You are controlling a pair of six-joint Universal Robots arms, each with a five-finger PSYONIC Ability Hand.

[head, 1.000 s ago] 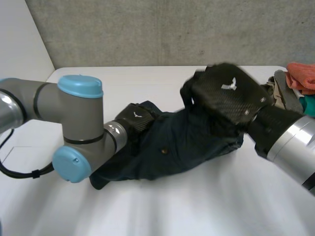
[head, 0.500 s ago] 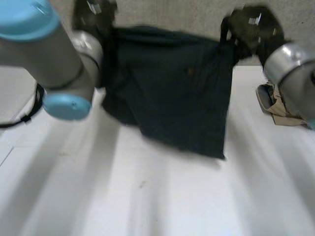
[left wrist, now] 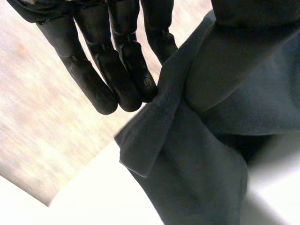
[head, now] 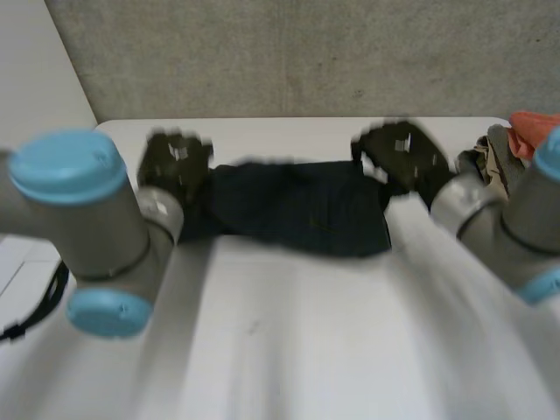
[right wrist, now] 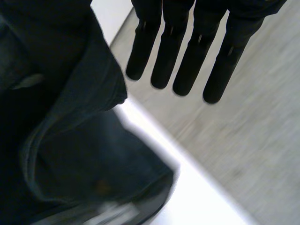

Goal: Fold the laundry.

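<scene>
The robot's left hand, fingers straight and pressed together, pinched the hem of a dark navy cloth garment at its left end. The cloth passed between the innermost finger and what appeared to be the thumb. The right hand held its fingers straight and slightly spread, clear of the fabric, which hung over the hand's thumb side at the garment's right end. Taken up at both ends, the garment stretched wide across the far part of the white worktop, seemingly to spread it flat before a first fold. Its near edge ran roughly straight between the hands, with bare worktop open towards the robot for drawing a fold. Just beyond the right hand, a heap of beige and orange-red laundry crowded the far right corner. A grey concrete wall stood behind the far edge.
</scene>
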